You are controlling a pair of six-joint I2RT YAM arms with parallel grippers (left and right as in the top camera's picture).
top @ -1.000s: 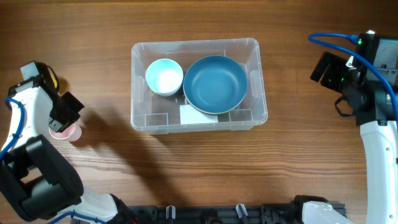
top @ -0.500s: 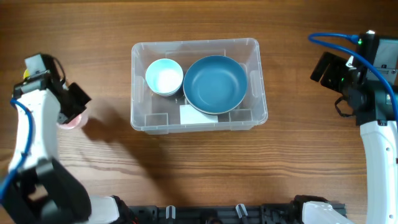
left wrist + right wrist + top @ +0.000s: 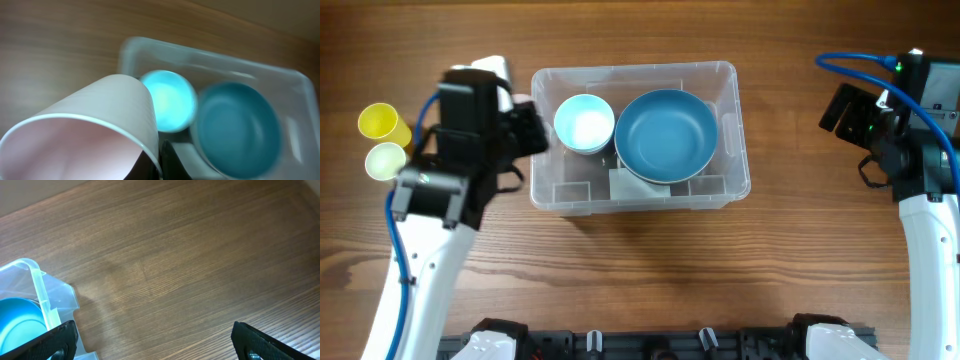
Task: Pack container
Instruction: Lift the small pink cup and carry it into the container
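The wooden table (image 3: pixel 640 280) fills the whole scene. At its middle stands the container (image 3: pixel 635 70), a clear rectangular bin with its long side running across. Inside it, a large dark blue bowl (image 3: pixel 666 135) takes up the right half, and a small light blue bowl (image 3: pixel 584 123) sits just beside it on the left.

The left gripper (image 3: pixel 525 130) hangs at the container's left wall, closed tight on a pale pink cup (image 3: pixel 95 130). The cup lies tilted, its mouth toward the wrist camera, though that view is blurred and the arm hides most of it from above. The right gripper (image 3: pixel 155 340) is well off to the right over bare wood, its fingers spread wide and holding nothing.

Near the table's left edge stand a yellow cup (image 3: pixel 378 122) and a pale green cup (image 3: pixel 385 160), close together.
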